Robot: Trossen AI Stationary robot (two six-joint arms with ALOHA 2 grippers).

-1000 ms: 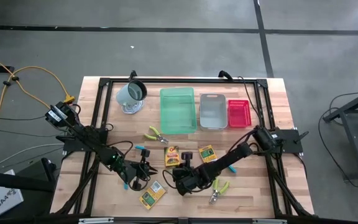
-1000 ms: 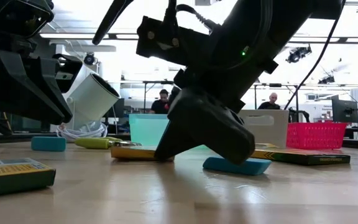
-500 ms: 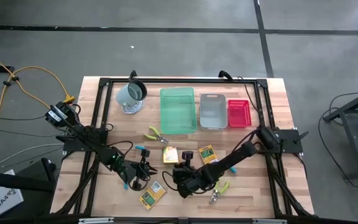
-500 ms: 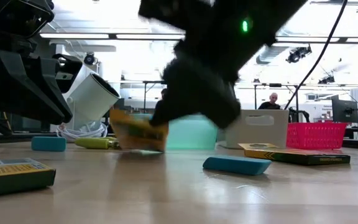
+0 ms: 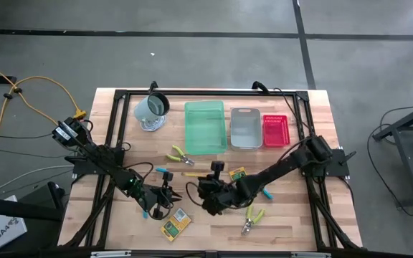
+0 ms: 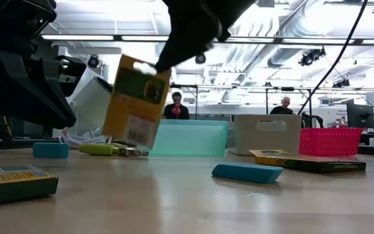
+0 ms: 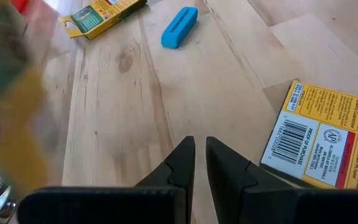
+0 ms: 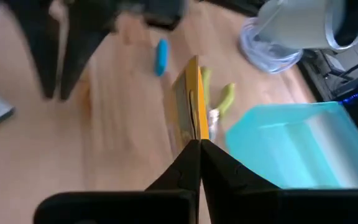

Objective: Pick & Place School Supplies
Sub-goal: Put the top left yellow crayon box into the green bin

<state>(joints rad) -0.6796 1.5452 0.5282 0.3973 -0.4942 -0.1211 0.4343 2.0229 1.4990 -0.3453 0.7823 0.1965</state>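
Landmark: green plastic tray [image 5: 205,126].

- Nearest, well short of tray: left gripper [image 7: 200,146] low over wood, fingers nearly pressed together, holding nothing; yellow-orange printed box [image 5: 176,224] flat beside it.
- Between there and tray: right gripper [image 8: 199,146] pinched second yellow-orange printed box [image 6: 136,101] by top edge. Box had lain flat a second before; now lifted clear of tabletop [image 6: 187,201], hanging tilted (pick done, placement remained).
- Third box [image 5: 238,175] and blue eraser-like piece [image 6: 247,172] lay untouched, closer to tray.
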